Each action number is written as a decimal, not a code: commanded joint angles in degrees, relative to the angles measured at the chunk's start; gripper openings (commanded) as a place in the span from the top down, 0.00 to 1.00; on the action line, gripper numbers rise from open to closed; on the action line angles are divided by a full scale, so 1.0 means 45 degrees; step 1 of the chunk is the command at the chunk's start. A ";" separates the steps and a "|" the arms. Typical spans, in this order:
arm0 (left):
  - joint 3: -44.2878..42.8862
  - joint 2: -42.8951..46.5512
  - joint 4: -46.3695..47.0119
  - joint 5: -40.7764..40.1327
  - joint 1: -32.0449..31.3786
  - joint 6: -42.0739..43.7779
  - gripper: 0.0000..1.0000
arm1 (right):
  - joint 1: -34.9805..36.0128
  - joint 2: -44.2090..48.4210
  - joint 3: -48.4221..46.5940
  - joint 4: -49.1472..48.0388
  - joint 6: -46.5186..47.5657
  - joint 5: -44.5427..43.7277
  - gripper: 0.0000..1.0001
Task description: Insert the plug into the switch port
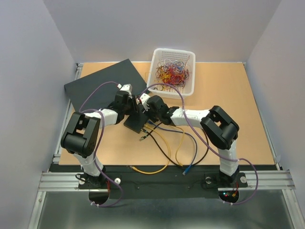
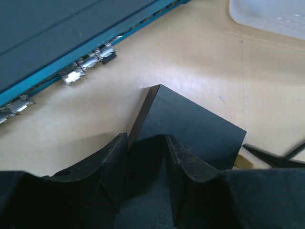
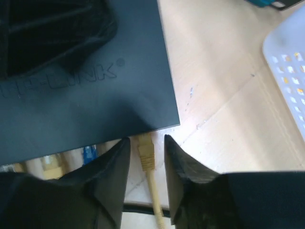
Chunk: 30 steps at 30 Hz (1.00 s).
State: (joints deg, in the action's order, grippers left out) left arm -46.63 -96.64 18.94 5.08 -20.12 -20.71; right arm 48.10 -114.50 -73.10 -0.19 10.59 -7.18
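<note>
Between the slightly parted jaws of the right gripper (image 3: 146, 140), untouched, a yellow plug (image 3: 145, 151) is seen lengthwise, tip met against the black box's (image 3: 95, 95) edge. The box is clamped by the left gripper (image 2: 145, 138).

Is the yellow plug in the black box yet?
Cannot tell: the yellow plug reaches the black box at its edge, but the socket is hidden.

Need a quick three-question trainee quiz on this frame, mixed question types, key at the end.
1. True or false: the yellow plug sits between the right tool's fingers, at the small black box's edge.
2. Which tool grips the small black box? A) left tool B) right tool
3. Name the container at the table's far edge.
Key: 1 true; 2 A; 3 the white basket.
</note>
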 commanded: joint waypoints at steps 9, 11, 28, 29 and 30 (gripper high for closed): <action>0.0128 0.1552 -0.1591 -0.1030 -0.0061 -0.0867 0.50 | 0.0425 0.2434 0.1028 -0.3552 -0.0536 -0.1002 0.36; 0.0303 0.1961 -0.1630 -0.1418 0.0037 -0.0983 0.48 | 0.0425 0.2844 0.1496 -0.3650 -0.0731 -0.1060 0.36; 0.2177 0.7995 -0.1242 -0.3765 0.0213 -0.1941 0.41 | 0.0484 1.0498 0.6828 -0.3514 -0.3777 0.0598 0.00; 0.2682 0.8792 -0.0757 -0.3863 0.0213 -0.1902 0.40 | 0.0484 1.1257 0.7314 -0.3513 -0.4127 0.0831 0.00; 0.2919 0.9167 -0.0578 -0.4192 0.0213 -0.1882 0.38 | 0.0503 1.1632 0.7512 -0.3513 -0.4305 0.0911 0.00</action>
State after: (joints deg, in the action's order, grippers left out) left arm -37.10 -62.26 11.57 -8.25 -19.38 -28.82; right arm 49.95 -67.46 -42.13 -13.96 -3.57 -6.20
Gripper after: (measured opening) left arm 0.601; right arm 0.997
